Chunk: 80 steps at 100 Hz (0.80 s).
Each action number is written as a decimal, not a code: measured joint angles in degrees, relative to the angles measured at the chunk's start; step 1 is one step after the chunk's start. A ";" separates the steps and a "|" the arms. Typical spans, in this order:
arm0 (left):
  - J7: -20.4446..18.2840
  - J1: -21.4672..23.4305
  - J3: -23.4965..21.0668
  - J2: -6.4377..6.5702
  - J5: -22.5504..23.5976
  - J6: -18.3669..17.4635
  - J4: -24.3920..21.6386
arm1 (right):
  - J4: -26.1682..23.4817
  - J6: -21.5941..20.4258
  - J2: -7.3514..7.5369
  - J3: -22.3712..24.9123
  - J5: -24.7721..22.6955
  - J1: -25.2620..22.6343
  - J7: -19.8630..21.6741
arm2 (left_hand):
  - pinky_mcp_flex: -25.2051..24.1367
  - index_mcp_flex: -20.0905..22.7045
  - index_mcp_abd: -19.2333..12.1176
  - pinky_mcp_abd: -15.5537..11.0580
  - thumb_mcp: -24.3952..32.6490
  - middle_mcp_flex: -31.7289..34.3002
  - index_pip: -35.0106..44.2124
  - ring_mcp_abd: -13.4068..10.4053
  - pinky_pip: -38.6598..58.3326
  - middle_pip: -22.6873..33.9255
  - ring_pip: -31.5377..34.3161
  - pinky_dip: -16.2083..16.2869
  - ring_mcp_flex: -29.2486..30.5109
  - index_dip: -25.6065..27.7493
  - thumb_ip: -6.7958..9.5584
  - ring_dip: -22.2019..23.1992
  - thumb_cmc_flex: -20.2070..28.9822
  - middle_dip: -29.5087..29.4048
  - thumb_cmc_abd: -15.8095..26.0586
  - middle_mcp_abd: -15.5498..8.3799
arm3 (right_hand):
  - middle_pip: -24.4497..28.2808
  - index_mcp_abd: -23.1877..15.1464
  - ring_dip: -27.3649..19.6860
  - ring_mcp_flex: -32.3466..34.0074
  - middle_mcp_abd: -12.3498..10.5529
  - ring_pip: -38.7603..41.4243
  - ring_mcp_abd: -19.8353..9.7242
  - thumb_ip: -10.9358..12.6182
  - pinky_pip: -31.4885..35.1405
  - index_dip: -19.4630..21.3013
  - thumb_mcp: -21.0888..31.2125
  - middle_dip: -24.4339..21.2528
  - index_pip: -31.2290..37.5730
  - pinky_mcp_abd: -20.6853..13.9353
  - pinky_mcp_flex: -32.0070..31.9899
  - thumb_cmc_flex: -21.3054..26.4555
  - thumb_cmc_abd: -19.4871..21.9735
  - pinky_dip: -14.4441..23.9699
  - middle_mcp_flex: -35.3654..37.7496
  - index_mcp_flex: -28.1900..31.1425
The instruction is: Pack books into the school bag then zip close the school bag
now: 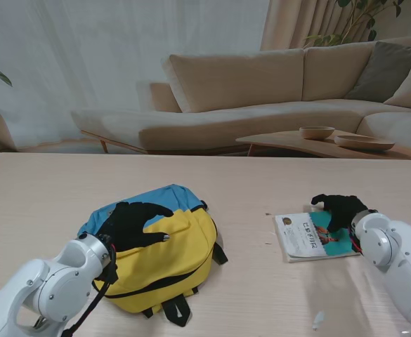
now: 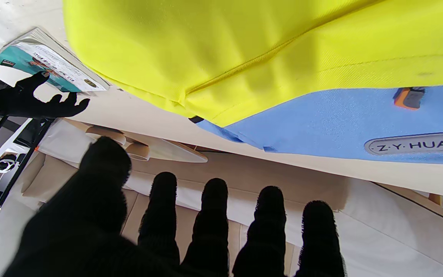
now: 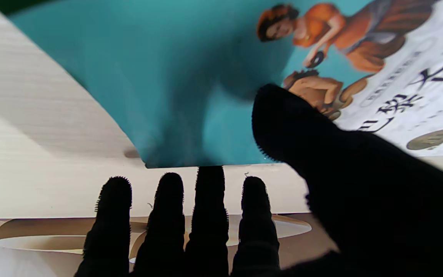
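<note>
Left of centre, in the stand view, a yellow and blue school bag (image 1: 164, 242) is seen lying flat on the pale tabletop (image 1: 64, 189). The left robot hand (image 1: 136, 225) is held over the bag's left part, its black-gloved fingers spread and nothing gripped; whether the palm touches the fabric cannot be told. To the right of the bag, well apart from it, 1 book (image 1: 305, 236) with a teal and white cover is laid flat on the tabletop. The right robot hand (image 1: 341, 209) is placed over the book's far right corner, its fingers apart and nothing gripped. Beyond the bag, past the far edge of the tabletop, a beige sofa (image 1: 261, 91) and a low table with 2 bowls (image 1: 331, 144) are seen.

From the left wrist view, the bag's (image 2: 244, 57) yellow panel and its blue part, marked with a grey "Z·Y·HUA" badge (image 2: 413, 144), are shown close to the camera. The left robot hand (image 2: 190, 227) is seen with 4 fingers and thumb extended and separated, clear of the fabric. Off to the bag's side, the book (image 2: 48, 63) and the right robot hand (image 2: 39, 102) are visible.

From the right wrist view, the book's (image 3: 160, 84) teal cover with printed figures is shown. The right robot hand (image 3: 252, 215) is spread open, with the thumb across the cover and the fingertips (image 3: 210, 181) at the book's edge.
</note>
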 measured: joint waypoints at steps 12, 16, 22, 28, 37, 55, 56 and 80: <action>-0.01 0.06 -0.01 0.00 0.07 0.04 -0.05 | 0.74 -0.10 0.00 -0.81 0.18 0.61 -0.81 | 0.01 0.00 0.00 0.00 0.00 0.00 0.00 -0.02 0.00 0.02 0.00 0.00 0.00 0.00 0.00 0.00 0.00 0.00 0.00 -0.01 | 1.61 0.46 1.19 0.64 0.00 1.64 0.05 0.10 0.65 -1.29 1.37 1.15 3.34 0.85 0.68 0.14 -1.67 0.03 1.18 2.89; -0.07 0.06 -0.01 0.00 0.07 0.04 -0.07 | 0.91 -0.10 0.01 -1.04 0.19 0.76 -0.99 | 0.02 0.00 0.00 0.00 0.00 0.00 0.02 -0.02 0.00 0.04 0.00 0.00 0.00 0.00 0.00 0.00 0.00 0.00 0.00 -0.01 | 2.10 0.73 1.43 2.35 0.00 2.64 0.07 0.10 0.81 -1.30 1.81 1.67 4.33 1.08 1.01 0.19 -1.77 0.32 1.46 3.57; -0.16 0.11 -0.04 0.00 0.25 0.04 -0.17 | 1.22 -0.10 0.05 -1.53 0.17 0.99 -1.58 | 0.07 0.00 0.00 0.00 0.00 0.00 0.56 -0.03 -0.01 0.28 0.00 0.01 0.00 0.00 0.00 0.00 0.00 0.00 0.00 -0.01 | 2.65 0.75 2.10 3.22 0.08 3.54 0.09 0.11 1.35 -2.11 2.91 2.61 5.69 1.28 1.44 0.19 -2.92 0.56 2.00 5.10; -0.17 0.23 -0.17 0.00 0.50 0.00 -0.26 | 1.58 -0.11 0.05 -2.01 0.13 1.23 -2.32 | 0.08 0.00 0.01 0.00 0.00 0.00 0.65 -0.04 -0.01 0.68 0.00 0.01 0.00 0.00 0.00 0.00 0.00 0.00 0.00 -0.02 | 3.00 0.83 2.97 3.49 0.32 5.52 0.09 0.11 1.43 -2.13 3.94 3.86 6.08 1.55 1.69 0.18 -3.75 0.61 2.82 5.97; -0.16 0.38 -0.32 0.00 0.69 -0.03 -0.35 | 1.92 -0.11 0.04 -2.54 0.05 1.47 -3.06 | 0.09 0.00 0.01 0.00 0.00 0.00 0.67 -0.06 -0.09 0.73 0.00 0.01 0.00 0.00 0.00 0.00 0.00 0.00 0.00 -0.04 | 4.21 2.13 5.85 4.72 0.91 11.00 0.16 -2.55 2.01 -2.66 5.36 6.62 7.84 1.75 2.19 0.64 -4.53 0.73 2.95 7.37; -0.07 0.62 -0.46 0.00 1.01 -0.11 -0.50 | 2.65 -0.16 -0.02 -3.40 -0.11 2.03 -5.08 | 0.10 0.00 0.01 -0.01 0.00 0.00 0.68 -0.08 -0.60 0.76 0.00 0.01 0.00 0.00 0.00 0.00 0.00 0.00 0.00 -0.06 | 4.45 3.25 11.04 7.77 0.98 21.71 0.10 -11.77 2.77 -3.20 5.14 13.29 9.30 2.39 3.03 3.96 -7.38 1.24 6.06 10.89; -0.06 0.63 -0.47 0.00 1.03 -0.12 -0.50 | 2.70 -0.17 -0.02 -3.43 -0.13 2.05 -5.21 | 0.10 0.00 0.01 -0.01 0.00 0.00 0.68 -0.08 -0.60 0.76 0.00 0.01 0.00 0.00 0.00 0.00 0.00 0.00 0.00 -0.06 | 4.45 3.26 11.43 8.01 0.98 21.82 0.10 -12.27 2.78 -3.20 5.07 13.38 9.59 2.45 3.12 4.12 -7.43 1.26 6.46 10.89; 0.03 0.90 -0.75 0.00 1.39 -0.49 -0.62 | 3.88 -0.37 -0.28 -3.88 -0.29 2.32 -8.41 | 0.10 0.00 0.01 -0.02 0.00 0.00 0.69 -0.68 -0.62 0.85 0.00 0.01 0.00 0.00 0.00 -0.01 0.00 0.48 0.00 -0.09 | 8.74 3.70 12.34 14.87 1.00 31.98 3.50 -13.06 3.69 -3.58 5.56 19.71 11.50 5.90 6.79 9.18 -5.94 1.86 14.93 19.82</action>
